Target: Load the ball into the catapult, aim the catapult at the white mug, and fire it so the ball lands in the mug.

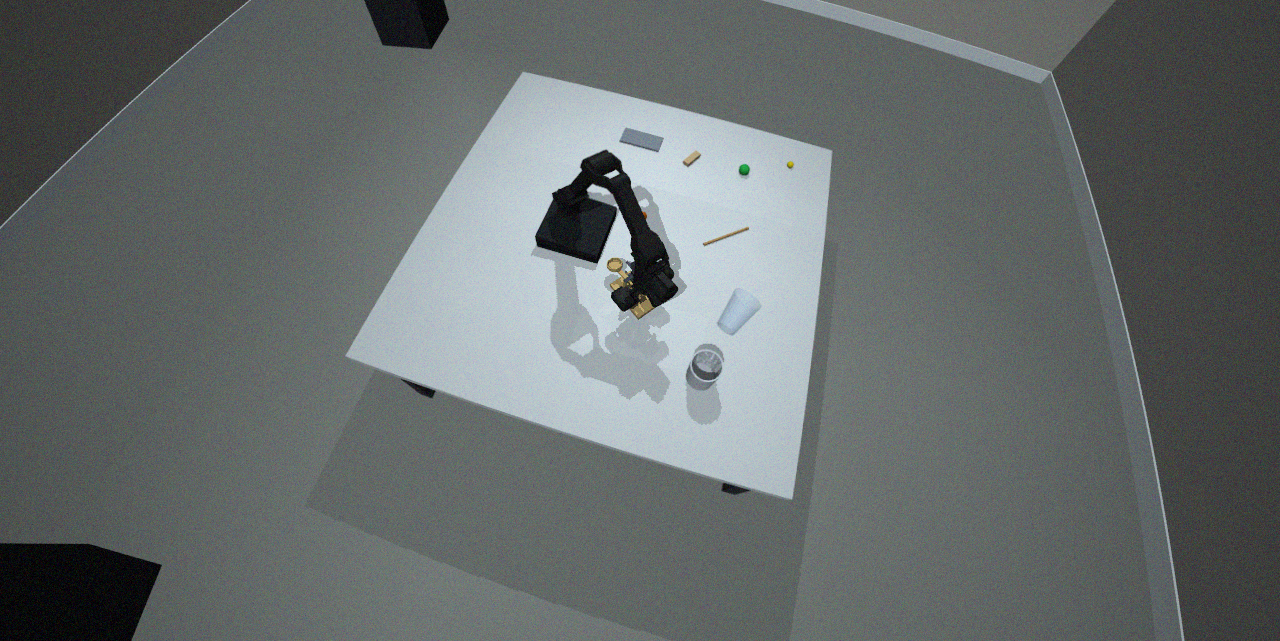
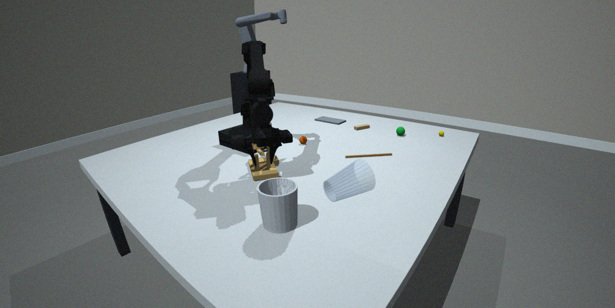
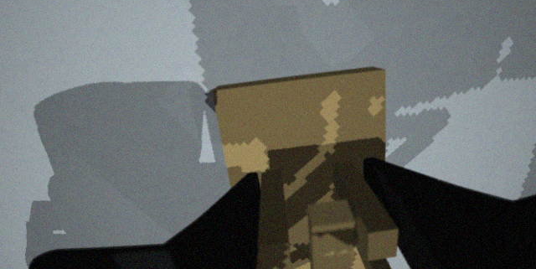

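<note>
The wooden catapult [image 1: 640, 308] [image 2: 264, 173] [image 3: 301, 106] stands on the white table [image 1: 501, 315] [image 2: 352, 237], just in front of the arm's base. My gripper [image 1: 637, 289] [image 2: 261, 156] [image 3: 311, 175] reaches down over it and is shut on its upright frame. The base plate rests on the table. An orange ball [image 2: 303, 139] lies on the table behind the catapult, a little right of it. An upright pale mug [image 1: 705, 366] [image 2: 277, 204] stands in front of the catapult. A white ribbed cup [image 1: 738, 310] [image 2: 349, 181] lies on its side to the mug's right.
A thin wooden stick [image 1: 725, 236] [image 2: 368, 155] lies right of the arm. A green ball [image 1: 743, 169] [image 2: 400, 130], a small yellow ball [image 1: 789, 164] [image 2: 441, 133], a wooden block [image 1: 691, 158] [image 2: 361, 126] and a flat grey plate [image 1: 641, 138] [image 2: 330, 120] lie along the far edge.
</note>
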`<state>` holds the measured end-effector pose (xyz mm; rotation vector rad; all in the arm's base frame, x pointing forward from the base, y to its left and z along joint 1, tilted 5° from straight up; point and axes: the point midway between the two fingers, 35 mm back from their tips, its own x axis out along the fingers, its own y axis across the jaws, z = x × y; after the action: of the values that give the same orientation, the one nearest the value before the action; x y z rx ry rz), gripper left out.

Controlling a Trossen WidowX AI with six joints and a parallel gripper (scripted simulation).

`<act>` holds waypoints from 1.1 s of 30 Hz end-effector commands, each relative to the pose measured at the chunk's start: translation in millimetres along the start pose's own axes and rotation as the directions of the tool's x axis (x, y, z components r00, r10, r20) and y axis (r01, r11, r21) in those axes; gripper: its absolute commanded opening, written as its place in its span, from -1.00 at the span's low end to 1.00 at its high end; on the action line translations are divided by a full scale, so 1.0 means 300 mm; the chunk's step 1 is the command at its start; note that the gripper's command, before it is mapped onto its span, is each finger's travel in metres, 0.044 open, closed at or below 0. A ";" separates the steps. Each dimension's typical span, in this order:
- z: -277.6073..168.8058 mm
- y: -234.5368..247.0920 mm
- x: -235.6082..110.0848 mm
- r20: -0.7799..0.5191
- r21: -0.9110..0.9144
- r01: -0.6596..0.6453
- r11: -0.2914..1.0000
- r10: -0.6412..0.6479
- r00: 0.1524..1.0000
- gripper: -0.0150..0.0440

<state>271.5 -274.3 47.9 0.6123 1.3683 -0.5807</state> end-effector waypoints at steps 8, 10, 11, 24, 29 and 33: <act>0.002 0.000 -0.167 0.000 0.000 0.000 1.000 0.000 1.000 -0.49; 0.004 0.000 -0.162 -0.004 0.002 0.000 1.000 0.000 1.000 -0.49; 0.004 0.000 -0.161 -0.004 0.002 0.000 1.000 0.000 1.000 -0.49; 0.006 0.000 -0.094 -0.006 0.002 0.000 1.000 0.000 1.000 -0.49; 0.005 0.000 -0.067 -0.006 0.003 0.000 1.000 0.000 1.000 -0.49; 0.004 0.000 -0.045 -0.007 0.003 0.000 1.000 0.000 1.000 -0.49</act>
<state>271.0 -275.2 64.4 0.6141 1.3747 -0.5786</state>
